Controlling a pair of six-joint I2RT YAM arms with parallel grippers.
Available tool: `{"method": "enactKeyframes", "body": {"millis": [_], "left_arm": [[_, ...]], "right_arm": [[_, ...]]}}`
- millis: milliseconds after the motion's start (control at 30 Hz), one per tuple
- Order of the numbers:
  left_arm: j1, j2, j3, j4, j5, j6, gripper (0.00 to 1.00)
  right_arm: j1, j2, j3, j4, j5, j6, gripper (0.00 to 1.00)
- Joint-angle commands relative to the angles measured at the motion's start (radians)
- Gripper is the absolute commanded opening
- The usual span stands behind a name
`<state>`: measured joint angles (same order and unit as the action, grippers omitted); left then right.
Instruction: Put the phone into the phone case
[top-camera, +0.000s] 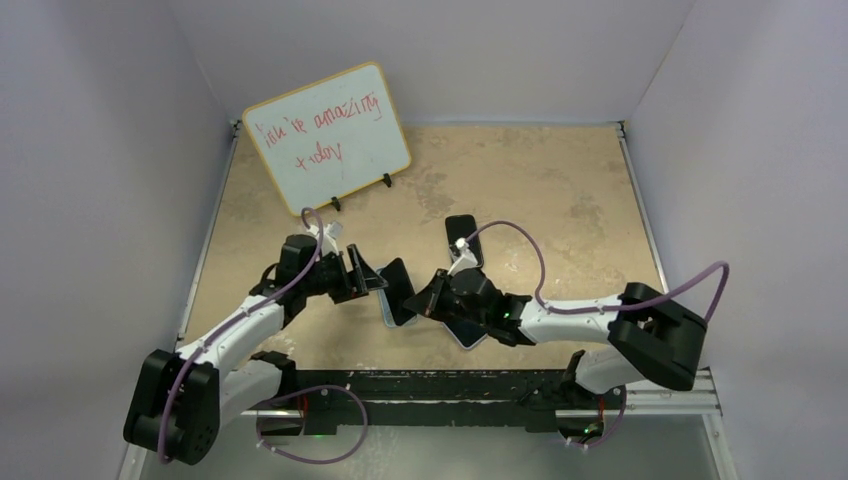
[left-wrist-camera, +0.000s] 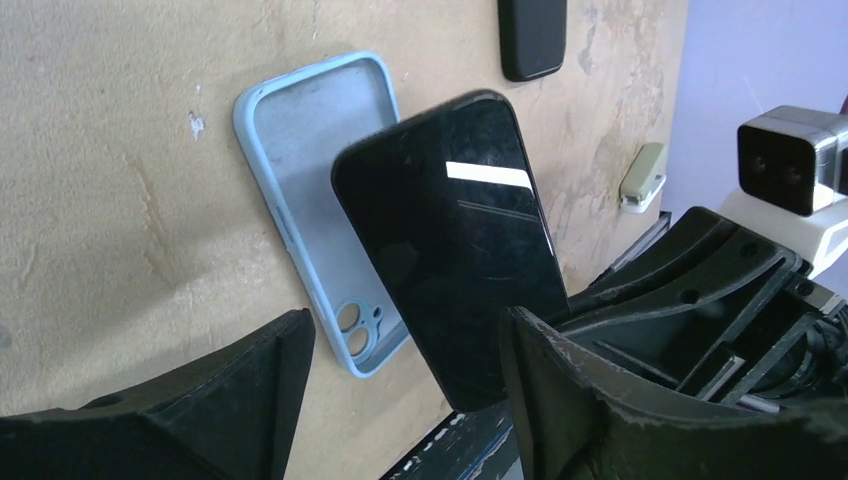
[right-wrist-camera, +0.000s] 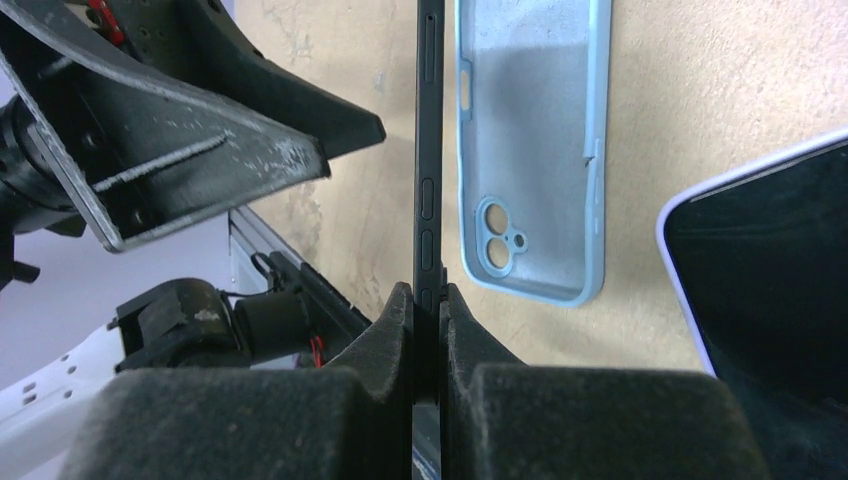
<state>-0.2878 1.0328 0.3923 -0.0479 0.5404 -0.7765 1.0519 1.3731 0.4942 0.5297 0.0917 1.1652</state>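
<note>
Pale blue phone case (left-wrist-camera: 310, 150), empty, lying flat with its open side up, camera cut-out visible. Black phone (left-wrist-camera: 450, 250), screen dark, raised and tilted on edge just beside the case's long side.

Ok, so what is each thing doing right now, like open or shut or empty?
Right hand, shut on the phone.
Phone, screen dark, held over the blue case, not in it.
Left hand, open, by the phone.
Blue case, empty, flat on the table, open side up.
Whiteboard, standing up, written on.
Second phone, flat on the table, screen dark.
</note>
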Motion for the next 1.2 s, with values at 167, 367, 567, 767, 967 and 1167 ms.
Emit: {"method": "enactKeyframes", "body": {"millis": [167, 367, 567, 767, 967, 1167], "left_arm": [[0.007, 0.064, -0.061, 0.142, 0.015, -0.013, 0.63], [0.007, 0.128, -0.056, 0.164, 0.020, 0.025, 0.54], [0.007, 0.180, -0.076, 0.226, 0.026, 0.009, 0.47], [0.007, 0.229, -0.069, 0.223, 0.014, 0.034, 0.41], [0.007, 0.247, -0.079, 0.229, 0.010, 0.047, 0.36], [0.007, 0.260, -0.092, 0.246, 0.020, 0.047, 0.35]], "right_arm": [[0.010, 0.130, 0.097, 0.142, 0.080, 0.040, 0.00], [0.019, 0.200, 0.103, 0.142, 0.074, 0.038, 0.00], [0.030, 0.272, 0.067, 0.248, 0.035, 0.076, 0.14], [0.035, 0.270, 0.067, 0.203, 0.027, 0.078, 0.31], [0.036, 0.234, 0.047, 0.136, 0.042, 0.024, 0.34], [0.036, 0.201, 0.055, 0.063, 0.048, -0.013, 0.19]]}}
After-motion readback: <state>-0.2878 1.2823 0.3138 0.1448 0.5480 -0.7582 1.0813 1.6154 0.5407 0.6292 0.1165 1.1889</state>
